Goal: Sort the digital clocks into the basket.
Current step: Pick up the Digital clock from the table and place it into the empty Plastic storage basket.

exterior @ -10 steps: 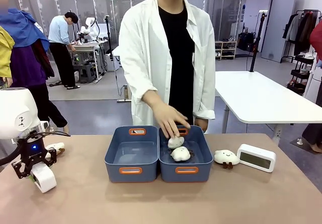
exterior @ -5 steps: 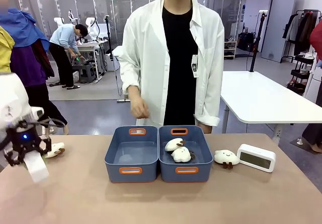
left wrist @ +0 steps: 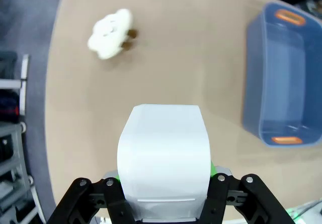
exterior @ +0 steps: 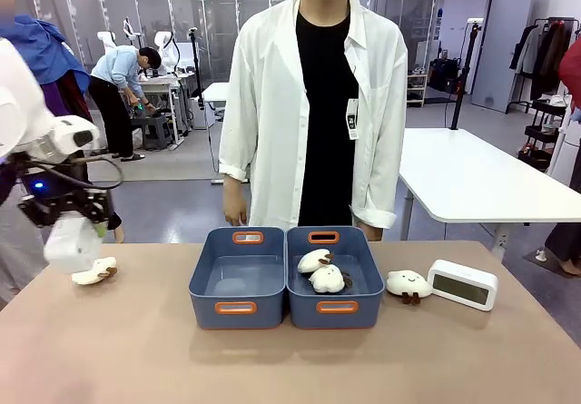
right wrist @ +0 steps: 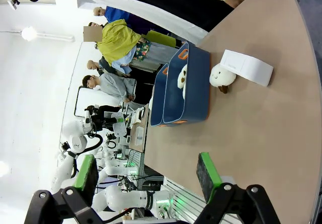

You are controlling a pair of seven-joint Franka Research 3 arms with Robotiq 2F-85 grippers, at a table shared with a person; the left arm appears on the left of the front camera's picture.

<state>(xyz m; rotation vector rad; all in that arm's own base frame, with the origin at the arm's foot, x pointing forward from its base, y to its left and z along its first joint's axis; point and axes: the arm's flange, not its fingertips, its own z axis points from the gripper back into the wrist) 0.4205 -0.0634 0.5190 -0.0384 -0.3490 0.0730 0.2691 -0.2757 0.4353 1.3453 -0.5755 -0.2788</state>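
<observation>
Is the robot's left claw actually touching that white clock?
Touching. In the left wrist view the left gripper is clamped on the digital clock, green pads against its sides.

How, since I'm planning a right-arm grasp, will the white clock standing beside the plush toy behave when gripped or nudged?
The clock looks like a hard plastic shell, so it is probably stiff and fairly light. Its smooth, rounded faces could slip in a loose pinch. It seems to stand on a narrow long edge, so a nudge near the top might tip it over.
</observation>
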